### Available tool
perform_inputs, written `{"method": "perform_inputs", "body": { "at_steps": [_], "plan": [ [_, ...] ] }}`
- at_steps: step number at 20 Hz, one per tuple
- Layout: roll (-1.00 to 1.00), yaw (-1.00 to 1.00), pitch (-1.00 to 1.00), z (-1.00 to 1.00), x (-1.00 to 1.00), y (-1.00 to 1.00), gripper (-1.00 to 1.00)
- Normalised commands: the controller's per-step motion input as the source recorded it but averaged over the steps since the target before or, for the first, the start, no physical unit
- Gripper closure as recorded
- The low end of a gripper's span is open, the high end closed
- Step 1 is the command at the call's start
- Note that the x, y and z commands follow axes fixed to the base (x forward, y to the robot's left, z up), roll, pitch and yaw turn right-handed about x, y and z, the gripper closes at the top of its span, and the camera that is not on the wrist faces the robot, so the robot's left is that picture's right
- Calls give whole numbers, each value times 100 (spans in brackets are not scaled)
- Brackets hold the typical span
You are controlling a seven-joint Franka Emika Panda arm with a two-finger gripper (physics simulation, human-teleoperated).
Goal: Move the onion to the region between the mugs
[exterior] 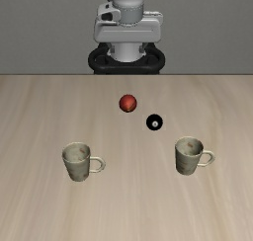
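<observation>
Table [40,117] is wood-tone w/ lots of bare top. Arm [126,8] sits folded at the far edge, gripper [126,33] up by the base & holding nothing; how wide it's open can't be told. Two mugs stand well apart nearer the front: left mug [77,162] on the ext. view's left, right mug [189,154] on its right, both handles pointing right. Onion [127,103] lies on the table behind that gap, toward the robot, w/ a small black ball [154,121] just beside it. Step in hand is prob. the reach: best come straight down over the onion, wrist turned so the ball isn't clipped, & grip at mid-height, since a round thing likely rolls.
</observation>
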Motion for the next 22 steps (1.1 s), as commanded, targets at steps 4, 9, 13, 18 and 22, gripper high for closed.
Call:
{"method": "perform_inputs", "body": {
  "at_steps": [4, 9, 13, 18, 22],
  "plan": [
    [0, 0, 0, -25, -50, 25, -100],
    [0, 0, 0, -100, 0, 0, -100],
    [0, 0, 0, -100, 0, 0, -100],
    [0, 0, 0, -100, 0, 0, -100],
    [0, 0, 0, -100, 0, 0, -100]
  ]
}}
